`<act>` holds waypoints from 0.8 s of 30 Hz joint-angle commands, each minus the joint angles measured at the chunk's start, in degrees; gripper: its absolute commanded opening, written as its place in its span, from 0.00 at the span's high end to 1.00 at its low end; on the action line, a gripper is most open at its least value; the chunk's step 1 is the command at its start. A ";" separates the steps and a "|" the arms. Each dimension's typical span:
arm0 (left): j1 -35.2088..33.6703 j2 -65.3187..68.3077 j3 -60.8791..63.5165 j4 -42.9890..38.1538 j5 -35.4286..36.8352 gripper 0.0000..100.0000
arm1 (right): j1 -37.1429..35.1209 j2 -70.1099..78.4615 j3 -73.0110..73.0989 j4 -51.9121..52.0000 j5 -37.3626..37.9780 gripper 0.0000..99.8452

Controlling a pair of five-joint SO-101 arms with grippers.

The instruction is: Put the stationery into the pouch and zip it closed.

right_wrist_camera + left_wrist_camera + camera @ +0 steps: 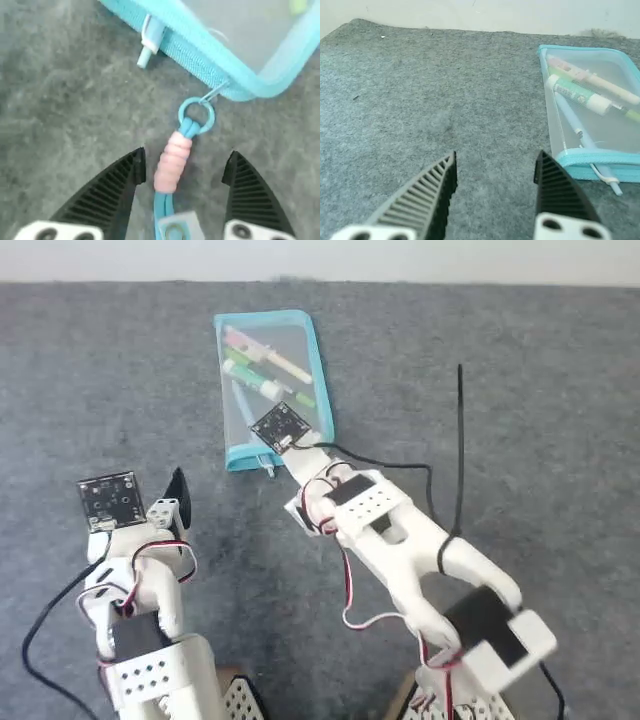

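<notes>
The left gripper (496,154) is being held nearest, at the left, fingers apart over the mat (420,100). Farther right, the right gripper (186,152) is being held with fingers apart around the pull (172,167). Beyond, the pouch (320,370) is being left lying flat, pens (265,365) inside.

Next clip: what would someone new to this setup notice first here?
The turquoise-edged pouch lies at the far middle of the grey mat, with pens showing through it and one pale blue pen end poking out of its near edge. At that edge the right gripper has its fingers open on either side of the pink-beaded zip pull. The left gripper is open over bare mat, off to the side.
</notes>
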 commanded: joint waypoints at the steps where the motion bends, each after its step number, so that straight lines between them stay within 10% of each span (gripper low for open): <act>1: -0.09 -0.70 -3.65 0.00 0.44 0.76 | 0.13 2.33 -5.63 -0.22 0.79 0.75; 12: -0.09 -0.70 -3.65 0.09 0.44 0.76 | 0.92 9.27 -8.79 0.84 0.88 0.99; 24: 5.01 -0.70 -3.82 1.23 0.26 0.75 | 5.58 -12.62 -12.40 22.37 0.79 0.99</act>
